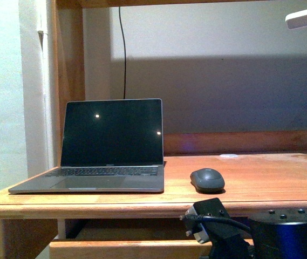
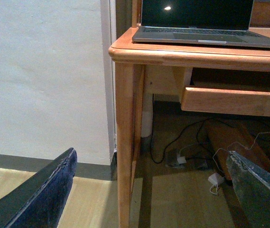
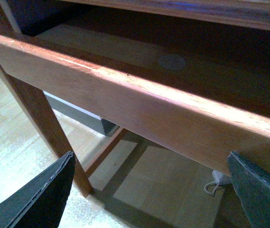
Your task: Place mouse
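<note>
Front view: one mouse (image 1: pixel 207 179) beside one laptop (image 1: pixel 110 145).

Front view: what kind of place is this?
Likely a home study or office corner: an open laptop and mouse sit on a wooden desk against a wall, with a cable hanging behind.

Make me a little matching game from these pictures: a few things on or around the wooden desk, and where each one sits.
Things:
1. dark grey oval mouse
2. open grey laptop
3. thin black cable
4. white charger block

Places:
A. on the floor under the desk
B. left part of the desktop
C. hanging down the back wall
D. on the desktop, right of the laptop

Pairs: 1-D, 2-B, 3-C, 4-A
</note>
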{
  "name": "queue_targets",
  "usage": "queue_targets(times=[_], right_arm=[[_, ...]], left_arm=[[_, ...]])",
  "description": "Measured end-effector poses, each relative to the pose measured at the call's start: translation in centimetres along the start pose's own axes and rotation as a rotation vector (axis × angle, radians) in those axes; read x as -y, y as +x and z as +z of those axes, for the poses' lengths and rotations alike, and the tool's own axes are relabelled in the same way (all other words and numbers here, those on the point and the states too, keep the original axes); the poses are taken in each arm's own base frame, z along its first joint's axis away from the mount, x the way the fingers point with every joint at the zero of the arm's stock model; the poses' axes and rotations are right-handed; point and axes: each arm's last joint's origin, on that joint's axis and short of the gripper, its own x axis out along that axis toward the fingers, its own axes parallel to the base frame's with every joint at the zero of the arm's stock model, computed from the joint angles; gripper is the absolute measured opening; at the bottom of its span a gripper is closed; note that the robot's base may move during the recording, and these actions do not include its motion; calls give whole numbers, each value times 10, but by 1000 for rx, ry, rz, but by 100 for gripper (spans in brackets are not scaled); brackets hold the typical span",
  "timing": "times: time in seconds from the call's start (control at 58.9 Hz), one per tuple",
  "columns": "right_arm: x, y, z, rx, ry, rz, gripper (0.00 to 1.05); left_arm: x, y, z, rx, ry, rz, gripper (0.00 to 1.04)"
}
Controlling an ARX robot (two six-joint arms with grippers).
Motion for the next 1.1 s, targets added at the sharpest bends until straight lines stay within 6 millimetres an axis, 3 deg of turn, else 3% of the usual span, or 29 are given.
queue_targets(times=[0.323, 0.493, 0.628, 0.764, 0.866, 0.968, 1.104], right_arm=[[-6, 13, 3, 16, 36, -21, 97], [1, -2, 7, 33, 59, -56, 97], [16, -40, 16, 76, 66, -106, 97], [31, -93, 17, 97, 57, -153, 97], [40, -136, 10, 99, 63, -180, 97], [47, -194, -6, 110, 75, -217, 97], [45, -244, -24, 134, 107, -223, 97]], left_arm=[[0, 0, 0, 0, 0, 0, 97], [0, 0, 0, 0, 0, 0, 97], [0, 0, 0, 0, 0, 0, 97], [0, 0, 0, 0, 0, 0, 97], [0, 0, 0, 0, 0, 0, 97], [0, 0, 0, 0, 0, 0, 97], [0, 0, 0, 0, 0, 0, 97]])
